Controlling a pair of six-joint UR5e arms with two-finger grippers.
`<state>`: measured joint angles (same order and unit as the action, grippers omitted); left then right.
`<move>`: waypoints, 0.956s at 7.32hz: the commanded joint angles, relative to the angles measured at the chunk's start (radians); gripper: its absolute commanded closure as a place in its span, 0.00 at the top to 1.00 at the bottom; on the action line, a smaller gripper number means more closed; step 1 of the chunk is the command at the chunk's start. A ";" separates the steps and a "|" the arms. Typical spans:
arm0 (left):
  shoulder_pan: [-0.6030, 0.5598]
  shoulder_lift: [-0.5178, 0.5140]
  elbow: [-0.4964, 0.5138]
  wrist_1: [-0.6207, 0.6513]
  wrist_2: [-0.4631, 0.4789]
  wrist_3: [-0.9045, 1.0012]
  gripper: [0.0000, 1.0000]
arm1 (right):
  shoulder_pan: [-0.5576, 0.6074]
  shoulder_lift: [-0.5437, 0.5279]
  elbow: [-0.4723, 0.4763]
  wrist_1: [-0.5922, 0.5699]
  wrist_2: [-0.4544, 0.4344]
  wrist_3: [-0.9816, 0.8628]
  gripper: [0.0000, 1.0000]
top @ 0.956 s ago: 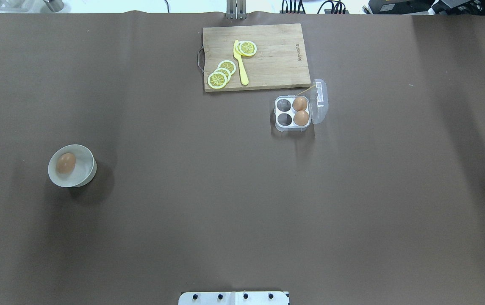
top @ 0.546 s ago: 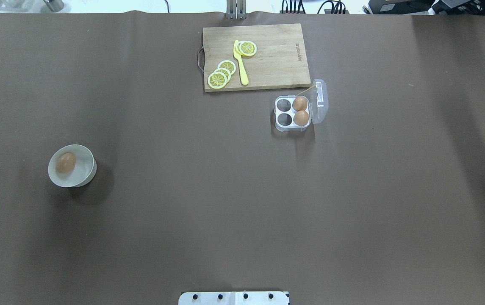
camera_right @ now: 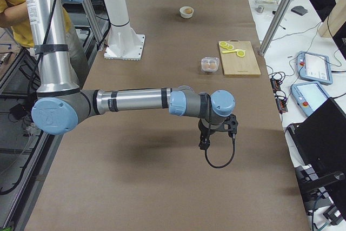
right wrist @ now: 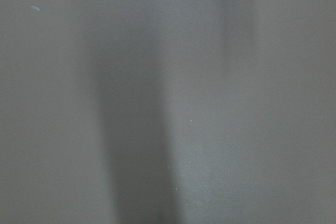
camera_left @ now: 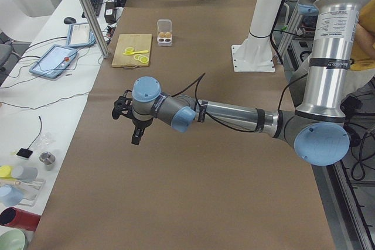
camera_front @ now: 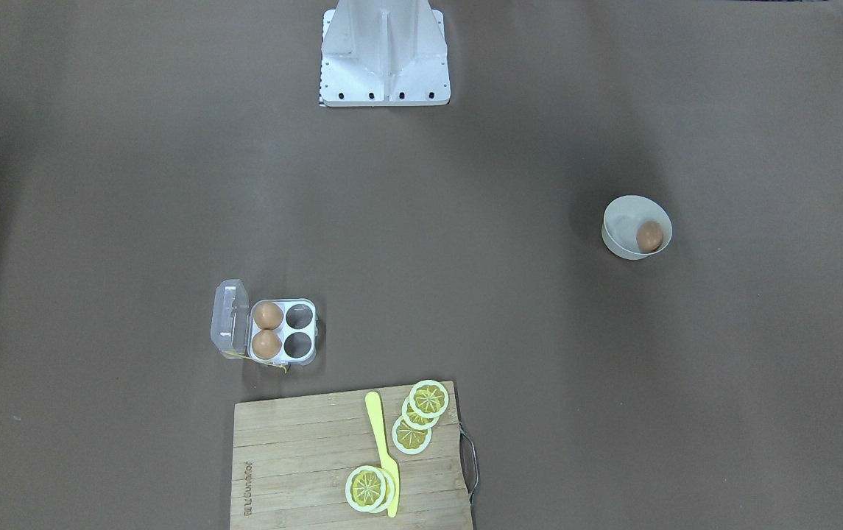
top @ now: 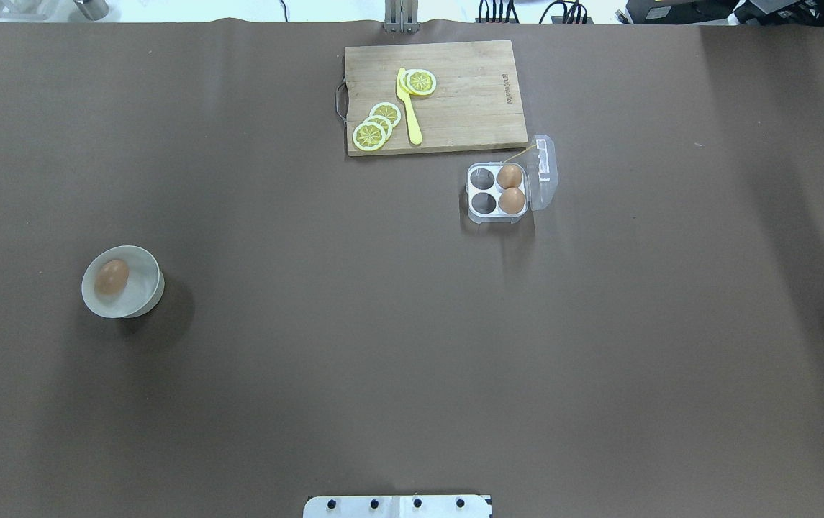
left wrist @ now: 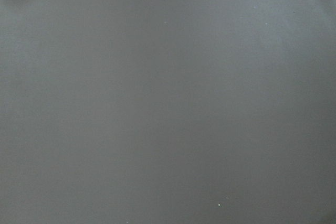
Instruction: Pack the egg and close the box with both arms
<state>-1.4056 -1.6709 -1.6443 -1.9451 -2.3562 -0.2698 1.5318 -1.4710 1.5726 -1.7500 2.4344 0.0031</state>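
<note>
A brown egg (top: 111,277) lies in a round white bowl (top: 155,289) at the table's left; it also shows in the front view (camera_front: 649,236). The box (top: 471,188) stands open near the middle right, its clear lid (top: 544,173) folded out. Two brown eggs (top: 510,188) fill its right cups; the two left cups are empty. The left gripper (camera_left: 136,134) hangs above bare table and shows in the exterior left view, with a bit of it at the front view's right edge. The right gripper (camera_right: 204,142) shows only in the exterior right view. Both are open. Both wrist views show only brown table cover, but for a white strip and a bit of red in the left one's top left corner.
A wooden cutting board (top: 469,101) with lemon slices (top: 377,126) and a yellow knife (top: 409,108) lies just behind the box. The white pedestal (camera_front: 384,59) stands at the robot's edge. A person in yellow (camera_right: 16,9) stands beside the robot.
Nothing on the table has moved. Only the soft shadows at the table's left and right ends have shifted a little.
</note>
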 commanded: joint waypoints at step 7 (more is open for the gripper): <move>0.361 -0.023 -0.129 0.008 0.011 -0.066 0.91 | -0.009 -0.025 0.009 0.038 0.006 0.011 1.00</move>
<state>-1.0891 -1.6930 -1.7697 -1.9386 -2.3478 -0.3100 1.5236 -1.4955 1.5811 -1.7121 2.4400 0.0142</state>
